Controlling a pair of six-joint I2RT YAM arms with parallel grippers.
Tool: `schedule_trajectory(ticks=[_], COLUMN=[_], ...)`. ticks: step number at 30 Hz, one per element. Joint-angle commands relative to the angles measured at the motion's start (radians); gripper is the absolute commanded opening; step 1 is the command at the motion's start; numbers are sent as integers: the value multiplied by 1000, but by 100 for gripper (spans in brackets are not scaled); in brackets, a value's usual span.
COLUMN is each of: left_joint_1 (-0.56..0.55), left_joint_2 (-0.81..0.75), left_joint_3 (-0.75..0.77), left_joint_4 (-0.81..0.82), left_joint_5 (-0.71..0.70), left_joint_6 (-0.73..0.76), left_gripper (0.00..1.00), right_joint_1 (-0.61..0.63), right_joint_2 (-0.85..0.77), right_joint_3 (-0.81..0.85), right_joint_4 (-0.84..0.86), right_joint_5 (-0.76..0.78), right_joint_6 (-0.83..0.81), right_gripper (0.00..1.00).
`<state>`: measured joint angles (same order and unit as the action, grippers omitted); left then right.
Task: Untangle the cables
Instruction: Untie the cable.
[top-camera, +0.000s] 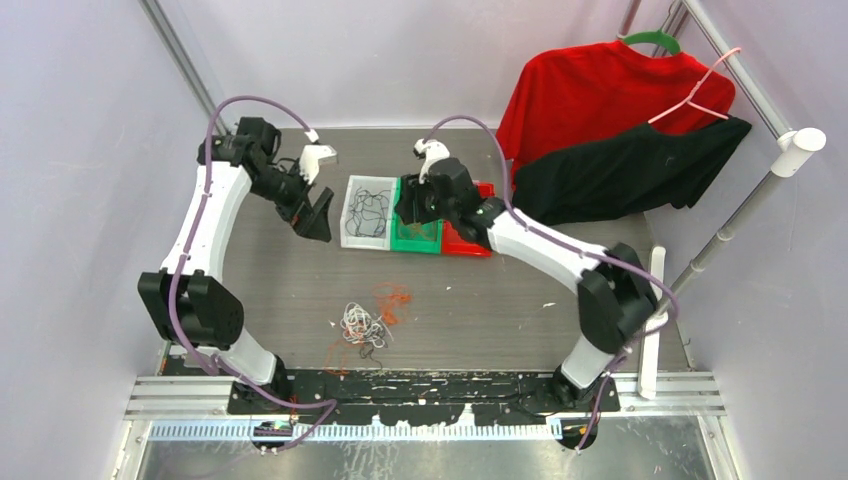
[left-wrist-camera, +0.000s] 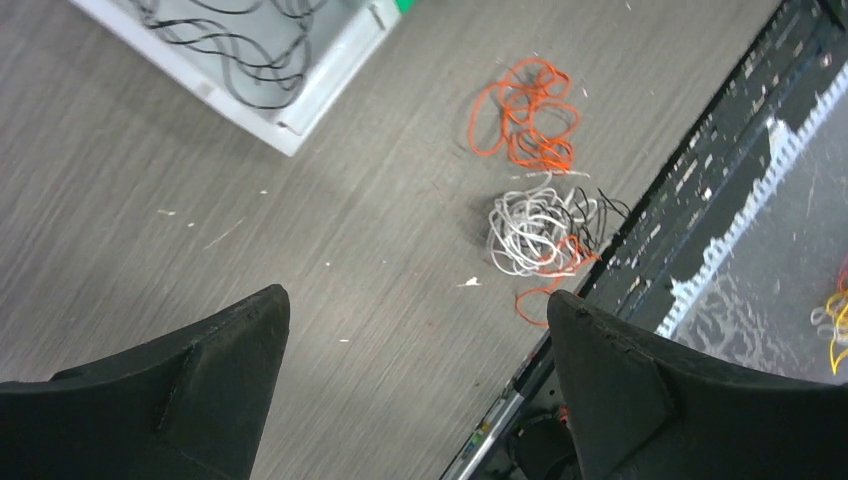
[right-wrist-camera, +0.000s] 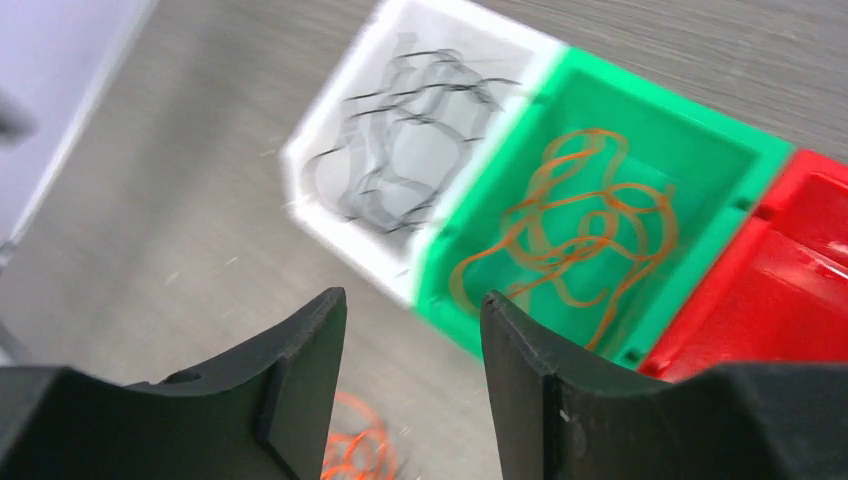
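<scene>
**A:** The left fingers (left-wrist-camera: 200, 380) are spread wide with nothing in them, hanging above the bench (top-camera: 500, 300) just left of the white bin (top-camera: 350, 185). Why there?

**B:** Parked out of the way, I'd say, and tilted so they look down at the mess by the front edge.

**A:** And the right fingers (right-wrist-camera: 290, 370)?

**B:** Parted as well, with nothing between them, and poised right over the green bin (right-wrist-camera: 680, 100). The orange cables (right-wrist-camera: 570, 225) lie looped inside it, so I take that for the drop spot.

**A:** So 3 bins, sorted by colour?

**B:** Seems so. The black cables (top-camera: 367, 212) are in the white one and the orange are in the green. The red bin (right-wrist-camera: 790, 290) sits at the end of the row, all 3 touching. I'd guess it's meant for white.

**A:** What's left to do?

**B:** A knot (left-wrist-camera: 535, 235) of white cable lies on the bench near the arm bases, with black and orange threads run through it. An orange clump (left-wrist-camera: 525, 125) lies just beside it. Those strands are floppy and hair-thin, so pulling 1 will probably drag the whole knot along.
</scene>
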<state>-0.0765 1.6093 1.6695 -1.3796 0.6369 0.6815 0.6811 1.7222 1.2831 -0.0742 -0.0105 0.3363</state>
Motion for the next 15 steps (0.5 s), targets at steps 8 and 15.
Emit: schedule_trajectory(ticks=[8,15], left_joint_1=[73,73], left_joint_2=[-15,-52], left_joint_3=[84,69], left_joint_4=[130,135], left_joint_5=[-35,-26], left_joint_6=[-128,-127], left_gripper=[100,100], right_joint_1=[417,488], right_joint_2=[-167,18], right_joint_3=[-250,-170], right_joint_4=[91,72], right_joint_5=[34,-42], right_joint_6=[-174,-198], right_gripper=[66,66])
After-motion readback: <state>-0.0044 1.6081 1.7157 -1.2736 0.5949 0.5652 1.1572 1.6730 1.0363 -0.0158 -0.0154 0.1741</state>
